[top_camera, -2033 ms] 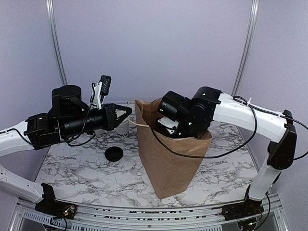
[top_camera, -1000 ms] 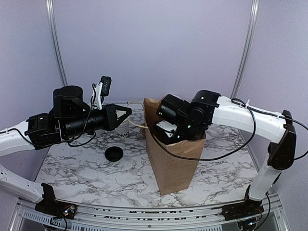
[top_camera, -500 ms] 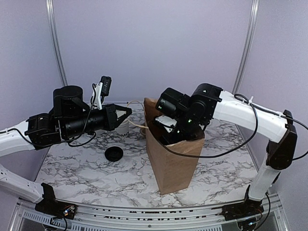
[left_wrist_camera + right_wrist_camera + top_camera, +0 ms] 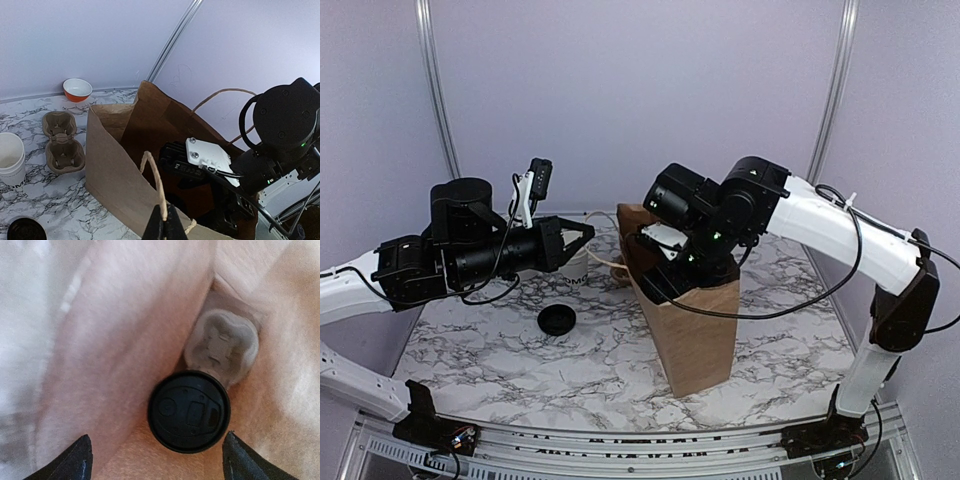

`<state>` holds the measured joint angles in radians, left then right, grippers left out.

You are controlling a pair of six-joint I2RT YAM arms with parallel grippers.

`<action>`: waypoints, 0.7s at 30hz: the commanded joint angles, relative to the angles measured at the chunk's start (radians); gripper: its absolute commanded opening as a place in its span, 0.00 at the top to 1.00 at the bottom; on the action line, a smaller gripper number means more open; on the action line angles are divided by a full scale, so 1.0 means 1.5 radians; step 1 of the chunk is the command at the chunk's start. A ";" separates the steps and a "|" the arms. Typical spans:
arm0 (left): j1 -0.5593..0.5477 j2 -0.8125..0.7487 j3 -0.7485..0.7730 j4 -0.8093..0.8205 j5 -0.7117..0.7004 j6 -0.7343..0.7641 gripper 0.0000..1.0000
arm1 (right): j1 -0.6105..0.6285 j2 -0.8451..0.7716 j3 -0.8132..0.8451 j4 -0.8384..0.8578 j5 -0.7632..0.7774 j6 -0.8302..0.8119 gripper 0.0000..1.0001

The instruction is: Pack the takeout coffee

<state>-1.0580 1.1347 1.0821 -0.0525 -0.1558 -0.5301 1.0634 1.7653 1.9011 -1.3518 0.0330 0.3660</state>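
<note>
The right claw (image 4: 159,456) hangs inside the paper bag (image 4: 695,330), its fingers spread wide with nothing between them. Below it, deep in the bag, the takeout coffee (image 4: 189,411) sits lid-up. It is pressed against a fold of the bag's wall and touches a pale moulded-pulp piece (image 4: 222,342) on its far side. Whether the cup stands flat on the bag's floor cannot be told. The bag leans, and the right wrist fills much of its mouth. On the way out, a finger or the arm's cable could snag the rim, drag the bag and topple the cup. The left claw (image 4: 162,222) is pinched shut on the bag's near twine handle (image 4: 152,175). Letting go too soon could let the mouth fold onto the right wrist. The lid's embossed marks are unreadable. To the left of the bag on the bench (image 4: 520,360), an open white cup (image 4: 10,160) shows a few dark letters, partly cut off. The bag carries no print.
</note>
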 commanded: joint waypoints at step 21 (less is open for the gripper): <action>0.002 0.038 0.053 0.018 0.117 0.024 1.00 | 0.008 -0.007 0.046 0.081 0.061 0.006 0.12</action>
<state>-1.0580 1.1793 1.1259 -0.0494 -0.0338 -0.5083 1.0634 1.7687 1.9461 -1.2957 0.0875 0.3664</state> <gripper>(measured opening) 0.020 0.878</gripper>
